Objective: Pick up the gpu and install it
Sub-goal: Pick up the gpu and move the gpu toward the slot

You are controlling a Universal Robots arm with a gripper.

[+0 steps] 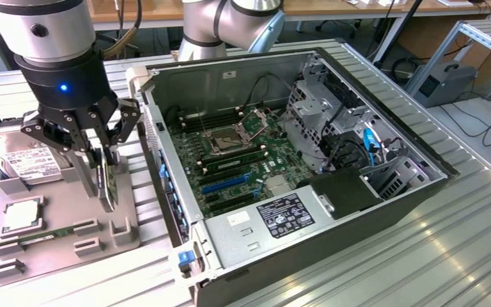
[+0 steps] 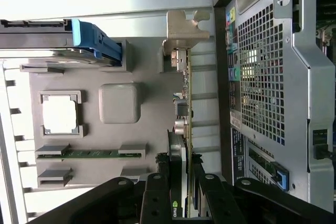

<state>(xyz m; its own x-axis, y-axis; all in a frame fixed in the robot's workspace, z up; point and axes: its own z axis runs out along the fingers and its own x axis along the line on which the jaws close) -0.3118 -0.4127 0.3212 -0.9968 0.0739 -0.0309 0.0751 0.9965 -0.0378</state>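
Item: gpu (image 1: 107,187) (image 2: 184,103); thin dark card, standing on edge in grey fixture tray (image 1: 58,214), w/ silver end bracket (image 2: 185,30) at the end away from the fingers. Gripper (image 1: 96,169) (image 2: 181,174) directly above, jaws part-closed, one finger on each flat face, pinching card near fan end; whether card is already clear of the tray: cannot tell. Long axis runs parallel to the near wall of open pc case (image 1: 314,160), across the line of jaw closing. Case just beside tray, toward exterior view's right; motherboard slots (image 1: 228,184) inside, facing up. Also on tray: hard drive (image 1: 23,160), cpu (image 1: 21,216), memory stick (image 1: 45,235); all untouched.
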